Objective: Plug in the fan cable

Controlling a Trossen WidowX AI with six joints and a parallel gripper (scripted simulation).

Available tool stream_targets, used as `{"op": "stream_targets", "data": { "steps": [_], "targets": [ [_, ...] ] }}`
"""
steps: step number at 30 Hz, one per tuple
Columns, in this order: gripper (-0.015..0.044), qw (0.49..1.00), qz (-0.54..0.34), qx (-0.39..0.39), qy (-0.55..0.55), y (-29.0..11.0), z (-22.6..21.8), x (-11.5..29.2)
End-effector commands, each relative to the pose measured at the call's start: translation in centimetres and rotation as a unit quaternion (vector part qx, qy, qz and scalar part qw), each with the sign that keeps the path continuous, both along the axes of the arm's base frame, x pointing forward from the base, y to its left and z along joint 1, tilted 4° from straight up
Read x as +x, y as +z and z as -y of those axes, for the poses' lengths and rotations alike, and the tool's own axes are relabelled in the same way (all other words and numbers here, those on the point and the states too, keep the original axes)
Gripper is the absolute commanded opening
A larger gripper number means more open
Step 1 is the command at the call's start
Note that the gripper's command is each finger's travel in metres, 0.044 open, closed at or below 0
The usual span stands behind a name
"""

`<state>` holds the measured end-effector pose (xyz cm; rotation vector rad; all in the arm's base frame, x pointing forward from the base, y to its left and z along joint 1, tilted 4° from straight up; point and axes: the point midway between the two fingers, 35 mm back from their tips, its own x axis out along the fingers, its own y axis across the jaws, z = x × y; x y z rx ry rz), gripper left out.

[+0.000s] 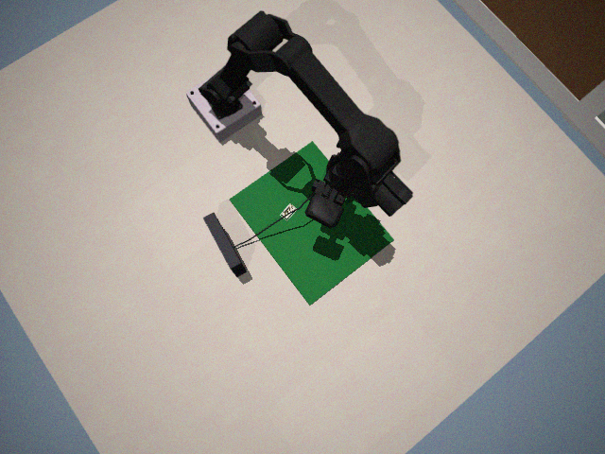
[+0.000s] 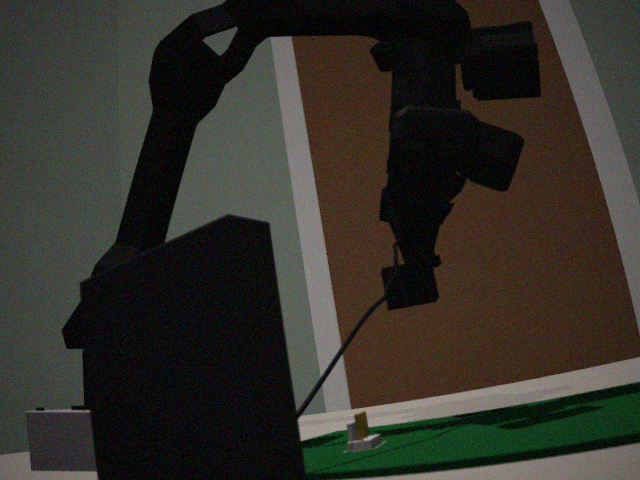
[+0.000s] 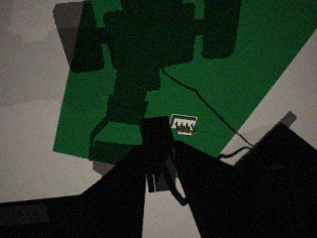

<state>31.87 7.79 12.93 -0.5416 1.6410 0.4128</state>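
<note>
The hand (image 2: 410, 281) is hanging well above the green board (image 1: 293, 253), its fingers pinching the fan's dark plug (image 2: 409, 285), which is showing as a small block at the fingertips in the exterior view. The cable (image 2: 341, 351) is running down from the plug in a slack slope to the dark fan (image 1: 224, 244), which is standing on the worktop (image 1: 122, 170) just off the board's edge. The four-pin header (image 1: 288, 211), a small pale socket with a row of pins, is sitting on the board between the fan and the hand. That offset is what the next move depends on: from above, the header is lying just beside the hand, on the side facing the fan, and well below it. In the wrist view the header (image 3: 183, 124) is appearing close beside the plug's tip (image 3: 158, 133) rather than under it. Its row of pins is running slantwise across the board, so the plug's long side probably needs matching to that line. The sensible next step is likely a short sideways shift toward the fan, then a straight descent.
</note>
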Motion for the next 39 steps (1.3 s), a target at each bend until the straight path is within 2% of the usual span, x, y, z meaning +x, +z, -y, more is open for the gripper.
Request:
{"op": "stream_targets", "data": {
  "steps": [1,10,19,28,39],
  "targets": [
    [0.0,0.998,0.017,0.005,-0.064,0.2,0.1,0.3],
    [0.0,0.975,0.045,0.013,-0.216,0.3,0.3,1.0],
    [0.0,0.929,0.067,0.023,-0.362,0.3,0.6,1.7],
    [0.0,0.861,0.082,0.036,-0.5,0.4,0.9,2.4],
    [0.0,0.753,0.09,0.053,-0.65,0.6,1.3,3.3]
  ]
}}
